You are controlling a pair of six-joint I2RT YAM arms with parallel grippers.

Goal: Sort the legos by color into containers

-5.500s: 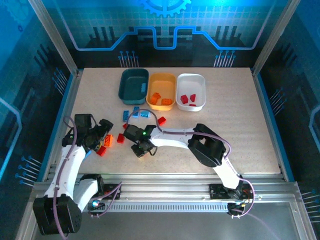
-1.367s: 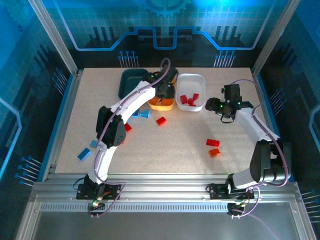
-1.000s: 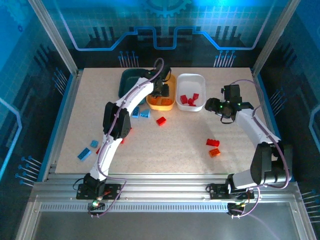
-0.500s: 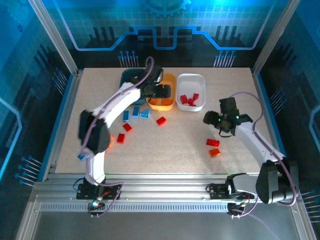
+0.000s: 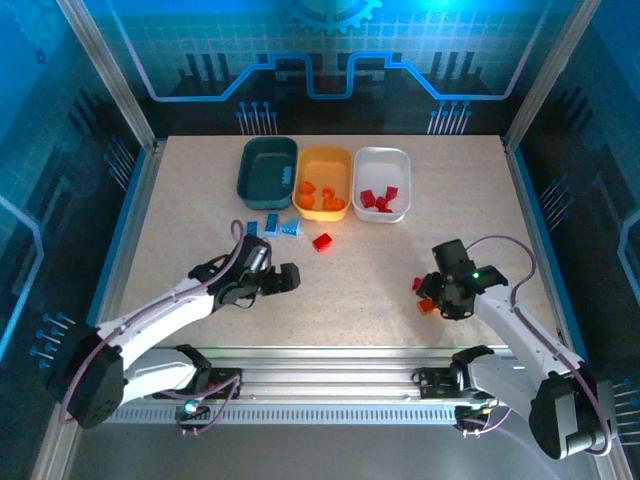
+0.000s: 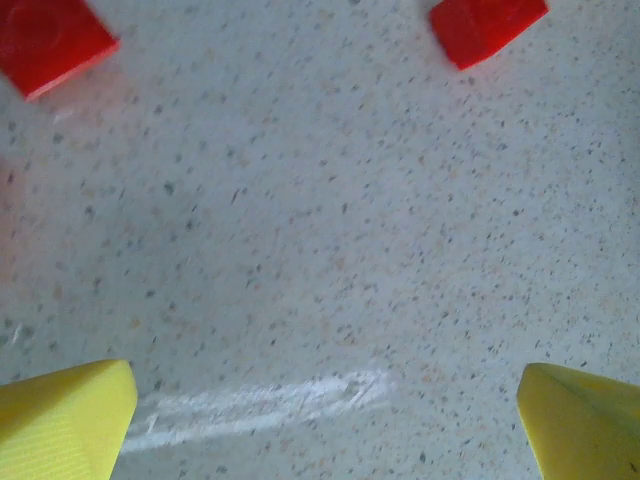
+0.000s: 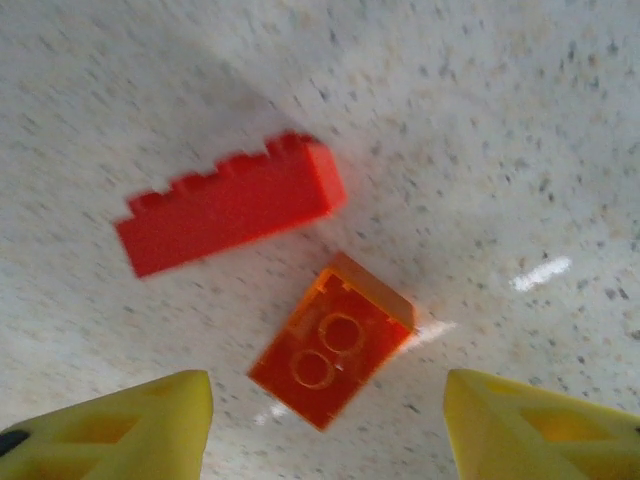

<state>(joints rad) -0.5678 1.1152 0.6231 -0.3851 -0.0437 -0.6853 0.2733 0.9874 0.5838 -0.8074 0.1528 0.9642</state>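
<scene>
Now lower the parted, empty right gripper (image 7: 325,405) squarely over the orange brick (image 7: 333,352), missing the red brick (image 7: 230,205) at eleven o'clock. Leave the left gripper (image 6: 325,405) splayed, empty.

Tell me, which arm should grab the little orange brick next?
Right. The right gripper hangs open directly over the orange brick, ready to close on it. The left gripper is across the table, above a bare patch instead.

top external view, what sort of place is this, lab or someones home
Probably a robot lab workcell, not a home: a speckled table fenced by aluminium frame posts, blue circuit-and-gear backdrop panels, and two arms bolted to a metal rail.
</scene>
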